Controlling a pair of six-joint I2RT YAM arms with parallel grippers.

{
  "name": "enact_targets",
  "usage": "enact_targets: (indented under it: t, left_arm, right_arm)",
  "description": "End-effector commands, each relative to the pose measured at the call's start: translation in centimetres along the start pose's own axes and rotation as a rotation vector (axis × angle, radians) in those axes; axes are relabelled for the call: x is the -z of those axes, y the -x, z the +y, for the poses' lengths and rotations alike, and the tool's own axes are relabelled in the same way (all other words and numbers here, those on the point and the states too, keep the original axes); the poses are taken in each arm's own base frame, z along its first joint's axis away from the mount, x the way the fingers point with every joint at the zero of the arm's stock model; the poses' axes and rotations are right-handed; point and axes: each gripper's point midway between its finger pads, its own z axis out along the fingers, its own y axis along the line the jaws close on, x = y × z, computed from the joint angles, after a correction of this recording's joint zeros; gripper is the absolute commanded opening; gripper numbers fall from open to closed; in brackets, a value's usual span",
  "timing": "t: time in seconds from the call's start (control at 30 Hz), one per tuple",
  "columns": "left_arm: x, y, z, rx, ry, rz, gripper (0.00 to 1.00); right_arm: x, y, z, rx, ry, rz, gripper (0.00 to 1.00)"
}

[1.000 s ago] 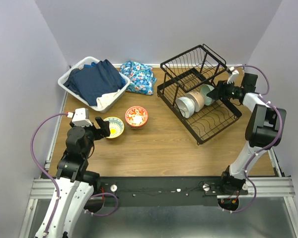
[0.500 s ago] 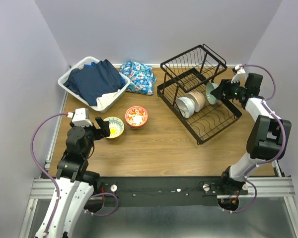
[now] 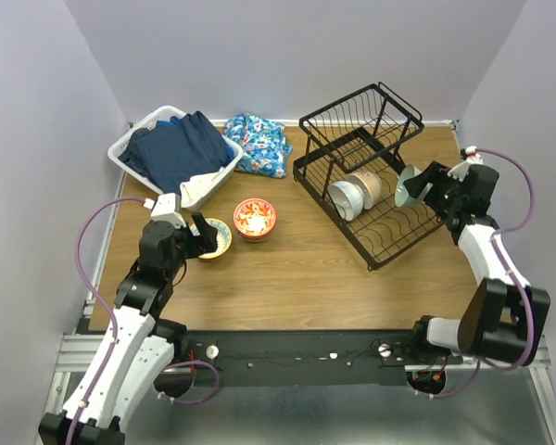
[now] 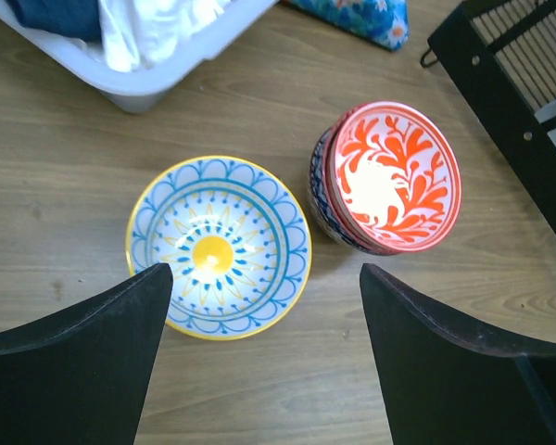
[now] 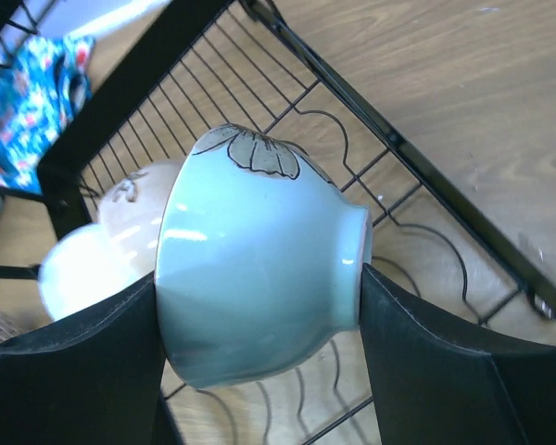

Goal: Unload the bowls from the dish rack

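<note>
The wooden worktop [image 3: 306, 269] carries everything. The black wire dish rack [image 3: 398, 227] stands on its right half, with a slotted base and an angled basket tier above. At the back left sits a white laundry basket [image 3: 137, 130] holding dark blue clothes [image 3: 181, 148], and a blue floral cloth [image 3: 259, 144] lies just beside it.

The right tool [image 5: 259, 278] is spread wide and clamps a mint green bowl [image 5: 241, 232] between its 2 fingers. This bowl is turned on its side over the right end of the rack's base; whether it touches the wires cannot be told. 2 more bowls stand on edge in the rack's slots: a tan bowl [image 3: 366, 188] and, just beside it, a white bowl [image 3: 346, 197].

The left tool [image 4: 264, 269] is wide open and holds nothing. It hangs over a yellow-rimmed bowl [image 4: 218, 246] with blue patterning, which sits upright on the worktop's left half. Just to that bowl's right, a red-orange floral bowl [image 4: 389, 176] is nested in a blue patterned bowl [image 4: 320, 199].
</note>
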Motion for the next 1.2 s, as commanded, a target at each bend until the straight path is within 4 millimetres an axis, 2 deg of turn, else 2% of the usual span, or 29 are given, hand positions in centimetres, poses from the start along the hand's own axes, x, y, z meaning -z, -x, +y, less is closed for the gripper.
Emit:
enact_targets:
  t: [0.0,0.1,0.23,0.4,0.5,0.6,0.73,0.77,0.93,1.17]
  left_arm:
    - [-0.3,1.5,-3.0,0.028,-0.087,0.009,0.91]
    - [-0.9,1.6,-4.1,0.025,-0.102,0.04,0.91]
    - [-1.6,1.6,-6.8,0.024,-0.162,0.062,0.91]
    - [-1.9,2.8,-9.5,0.027,-0.203,0.07,0.91]
    - [-2.0,3.1,-11.3,0.029,-0.241,0.082,0.91]
    - [-2.1,2.7,-13.2,0.021,-0.276,0.113,0.91]
    - [-2.2,2.1,-15.8,0.049,-0.314,0.165,0.91]
    - [-1.9,2.6,-16.7,0.055,-0.332,0.162,0.9]
    - [-1.7,1.7,-20.3,0.029,-0.381,0.206,0.91]
    - [-2.9,0.4,-22.9,0.115,-0.418,0.2,0.9]
  right_arm:
    - [2.2,3.0,0.8,-0.152,-0.051,-0.157,0.2]
    - [3.4,2.8,2.0,-0.214,-0.025,-0.169,0.2]
    - [3.8,1.8,5.6,-0.247,0.075,-0.135,0.21]
    - [6.2,2.3,9.5,-0.218,0.195,-0.127,0.2]
    - [7.2,1.3,12.4,-0.21,0.32,-0.053,0.2]
    - [8.6,0.3,14.4,-0.224,0.408,-0.005,0.2]
    - [9.7,-1.4,15.9,-0.238,0.501,0.075,0.2]
    - [10.0,-2.1,16.6,-0.239,0.542,0.108,0.2]
    - [10.9,-3.2,18.3,-0.25,0.645,0.175,0.2]
    - [11.5,-5.1,19.7,-0.27,0.76,0.253,0.2]
